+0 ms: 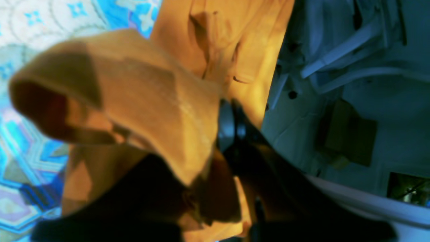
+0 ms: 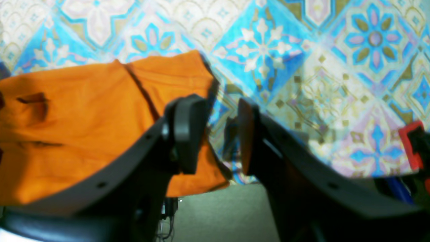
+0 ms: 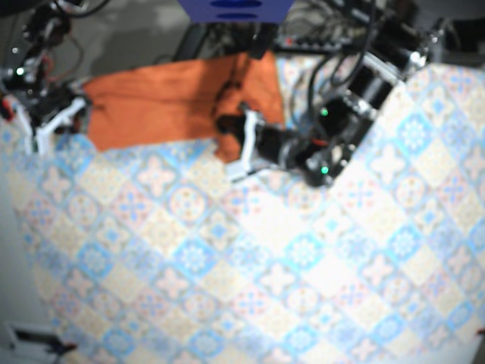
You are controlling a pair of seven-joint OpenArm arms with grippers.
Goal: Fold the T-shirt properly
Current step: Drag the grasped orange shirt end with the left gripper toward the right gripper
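A: Two grippers, one garment. Report status, starting at the left of the base view.

B: The right gripper [image 2: 221, 131] sits at the far left edge of the table [image 3: 265, 288], at the left corner of the orange T-shirt [image 3: 159, 102]. Its jaws stand apart with nothing between them. In its wrist view the cloth corner lies beside and under one finger, unclamped.

A: The garment?

B: It lies spread along the far edge of the table, with its right end rumpled and raised.

A: Further right?

B: The left gripper [image 1: 221, 131] is at that right end. Its jaws are clamped on a bunched fold of the cloth, raised off the table.

A: Step in hand?

B: Judged as a later fold, with the shirt already in a long strip. One end is picked up and the other is not held.

A: Requirement for the next move?

B: Probably keep the right jaws open and still. Then lay the held end down a little to the left, keeping the fold line straight. Blur hides how much cloth is gripped, so verify before pulling.
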